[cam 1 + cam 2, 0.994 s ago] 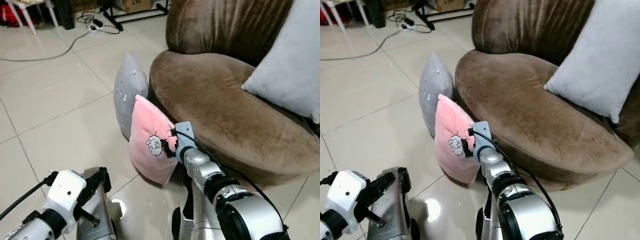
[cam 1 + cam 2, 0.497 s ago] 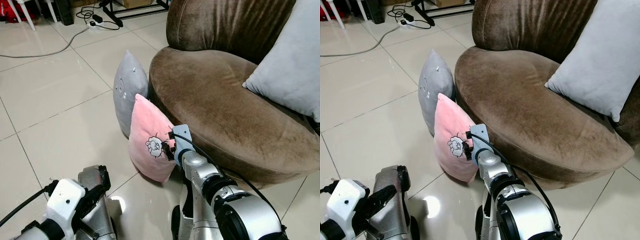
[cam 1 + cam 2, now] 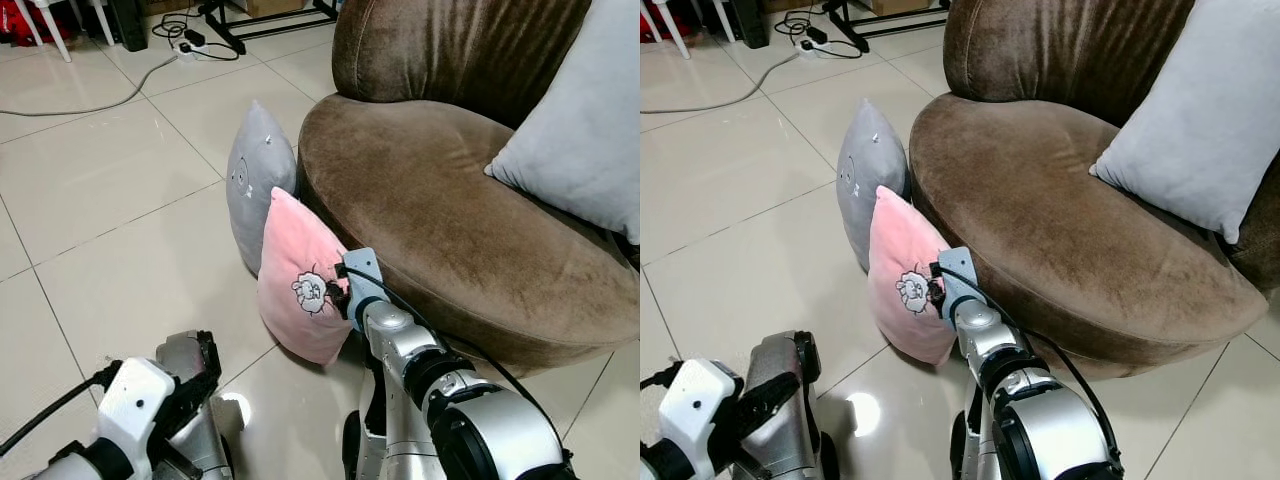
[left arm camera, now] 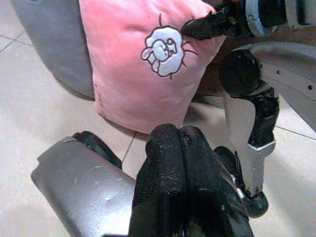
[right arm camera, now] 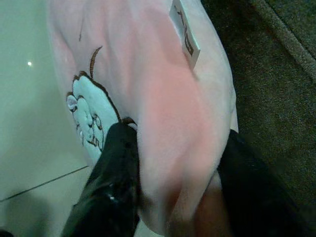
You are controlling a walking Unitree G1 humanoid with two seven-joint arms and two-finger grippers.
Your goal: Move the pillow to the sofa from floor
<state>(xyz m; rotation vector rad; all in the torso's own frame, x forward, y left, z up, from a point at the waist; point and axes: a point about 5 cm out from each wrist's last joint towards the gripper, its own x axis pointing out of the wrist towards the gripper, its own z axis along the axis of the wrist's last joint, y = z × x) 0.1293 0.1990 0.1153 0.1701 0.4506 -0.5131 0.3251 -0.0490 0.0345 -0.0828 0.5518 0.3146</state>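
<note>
Pink pillow (image 3: 300,280) stood on edge on floor (image 3: 110,230), leaning on sofa (image 3: 450,210). I had right gripper (image 5: 168,197) straddling its sofa-side edge, fingers pinching fabric. Sofa seat lay up and right of gripper. Left gripper (image 4: 185,182) pressed together, idle.

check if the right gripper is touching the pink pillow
Touching. The right wrist view shows the right gripper with a finger on each side of the pink pillow, pinching its edge.

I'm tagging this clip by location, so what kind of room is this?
Most likely a home living room: a brown sofa with a grey cushion on it, a pink pillow and a grey pillow leaning against it on the tiled floor, and a power strip with cables.
</note>
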